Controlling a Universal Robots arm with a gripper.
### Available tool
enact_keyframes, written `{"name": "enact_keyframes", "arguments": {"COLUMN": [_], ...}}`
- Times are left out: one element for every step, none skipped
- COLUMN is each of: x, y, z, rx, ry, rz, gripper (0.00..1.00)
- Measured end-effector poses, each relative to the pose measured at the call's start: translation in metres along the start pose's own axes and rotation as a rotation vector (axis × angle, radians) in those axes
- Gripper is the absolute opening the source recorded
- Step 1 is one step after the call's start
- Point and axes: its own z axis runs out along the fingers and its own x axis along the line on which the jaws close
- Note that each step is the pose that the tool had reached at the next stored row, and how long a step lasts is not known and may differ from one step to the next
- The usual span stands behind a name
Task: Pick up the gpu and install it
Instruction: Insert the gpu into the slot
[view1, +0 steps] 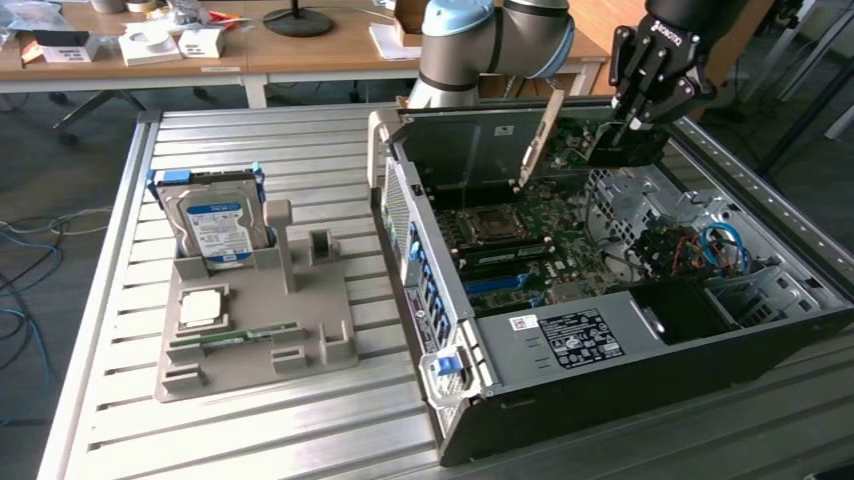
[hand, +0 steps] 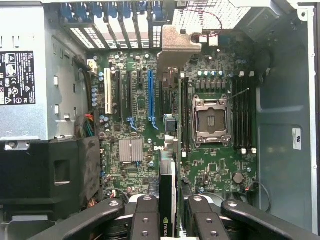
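Black end effector (view1: 638, 112) fingers (hand: 145, 217) are closing partway around the gpu (view1: 622, 148) and gripping it, carrying it edge-down over the open computer case (view1: 641, 400), just above the green motherboard (hand: 135, 125). Pick-up is looking done. The card is hanging over the blue expansion slot (hand: 150, 95) area and, by my read, is not yet seated.
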Motion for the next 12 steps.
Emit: {"name": "enact_keyframes", "arguments": {"x": [0.0000, 0.0000, 0.0000, 0.0000, 0.0000, 0.0000, 0.0000, 0.0000, 0.0000, 0.0000, 0.0001, 0.0001], "y": [0.0000, 0.0000, 0.0000, 0.0000, 0.0000, 0.0000, 0.0000, -0.0001, -0.0001, -0.0001, -0.0002, -0.0003], "z": [0.0000, 0.0000, 0.0000, 0.0000, 0.0000, 0.0002, 0.0006, 0.0010, 0.0016, 0.0024, 0.0035, 0.0047], "rx": [0.0000, 0.0000, 0.0000, 0.0000, 0.0000, 0.0000, 0.0000, 0.0000, 0.0000, 0.0000, 0.0000, 0.0000], "ry": [0.0000, 0.0000, 0.0000, 0.0000, 0.0000, 0.0000, -0.0002, -0.0001, 0.0001, 0.0000, 0.0000, -0.0001], "rz": [0.000, 0.000, 0.000, 0.000, 0.000, 0.000, 0.000, 0.000, 0.000, 0.000, 0.000, 0.000], "gripper": [0.27, 0.27, 0.27, 0.27, 0.27, 0.27, 0.27, 0.27, 0.27, 0.27, 0.27, 0.27]}}
